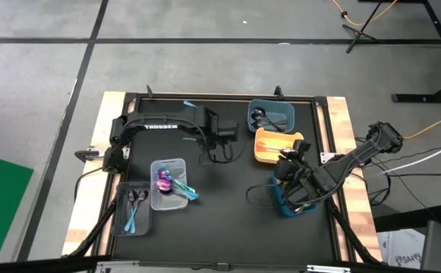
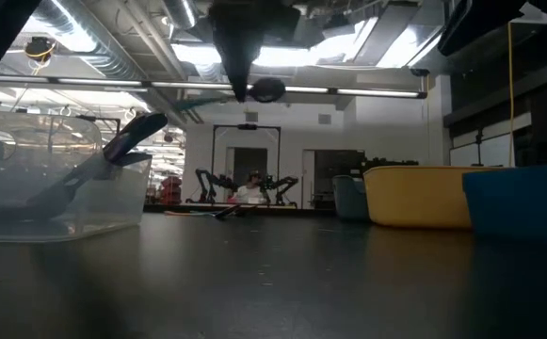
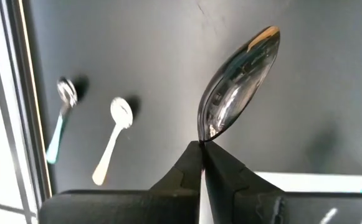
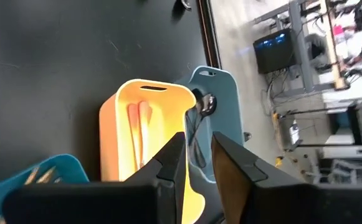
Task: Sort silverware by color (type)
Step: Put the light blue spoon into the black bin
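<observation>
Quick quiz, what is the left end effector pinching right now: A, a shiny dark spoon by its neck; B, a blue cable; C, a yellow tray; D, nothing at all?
A: in the left wrist view the left end effector is shut on the neck of a shiny dark spoon, bowl pointing away.

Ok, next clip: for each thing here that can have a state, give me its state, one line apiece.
left gripper: shut on the dark spoon, above the mat
dark spoon: held by its neck, bowl pointing away from the fingers
right gripper: open, empty, above the yellow tray
yellow tray: holds orange spoons
light blue tray: holds dark spoons
clear tray: holds purple spoons
</observation>
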